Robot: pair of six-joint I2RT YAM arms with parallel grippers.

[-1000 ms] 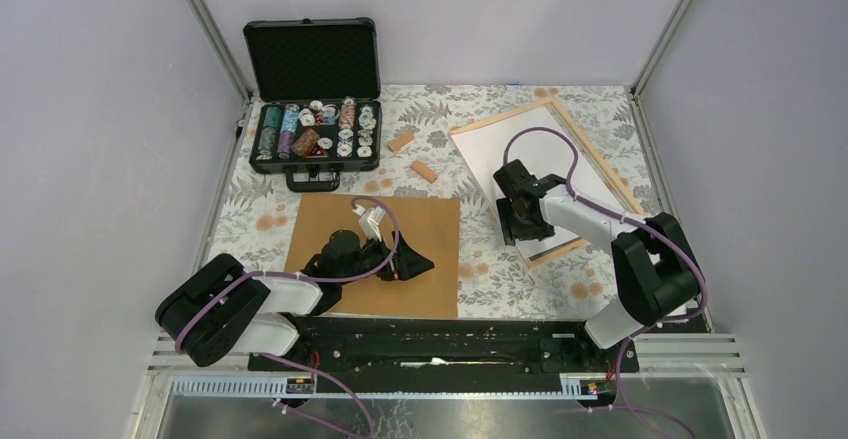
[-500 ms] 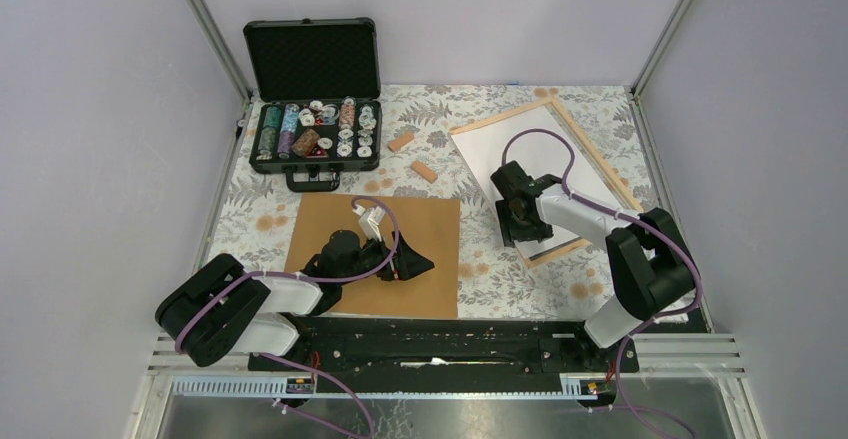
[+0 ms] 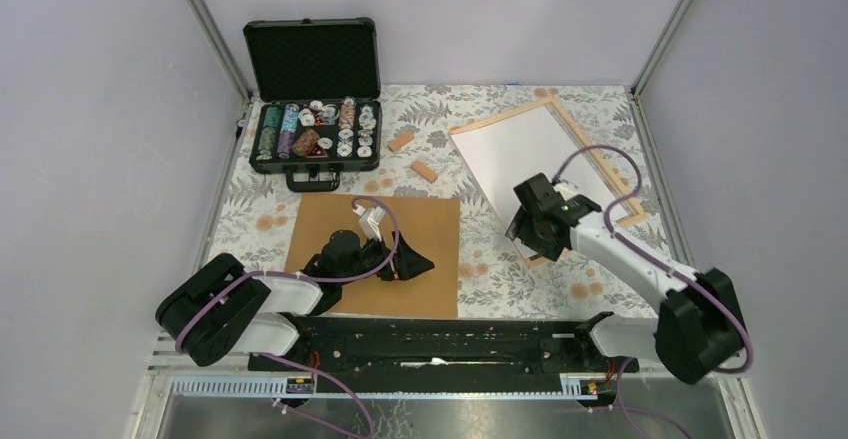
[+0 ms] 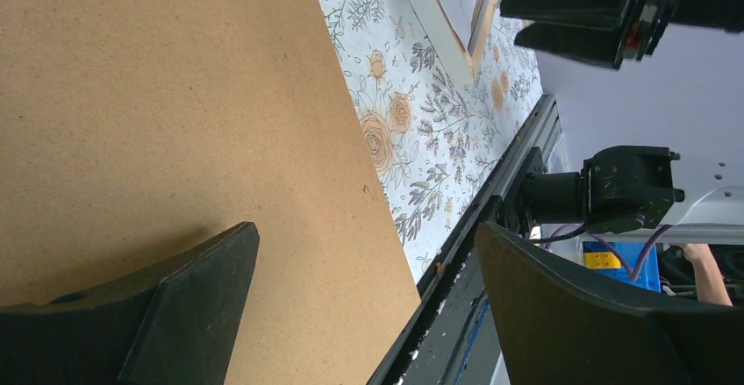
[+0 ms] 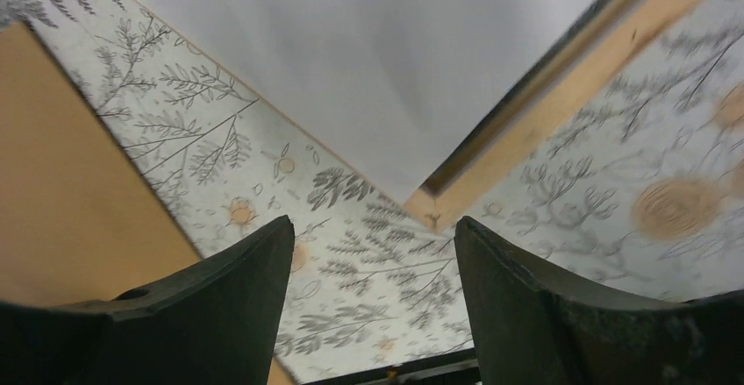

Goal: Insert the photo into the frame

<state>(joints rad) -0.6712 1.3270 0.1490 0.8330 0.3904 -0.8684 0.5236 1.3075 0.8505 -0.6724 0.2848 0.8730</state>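
Plain lilac-grey walls (image 3: 90, 109), floral tablecloth (image 3: 250, 223), aluminium corner posts (image 3: 209, 29).

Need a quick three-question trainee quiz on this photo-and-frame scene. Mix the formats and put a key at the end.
1. True or false: the left hand is open above the plain brown rectangular backing board.
2. Which face of the large thin rectangular photo is up? A) the dark picture, B) the plain white back, C) it stands on edge.
3. Fill in: the right hand, open and empty, is above the near corner of the large, pale, thin-stripped wooden ____.

Key: 1 true. 2 B. 3 frame.
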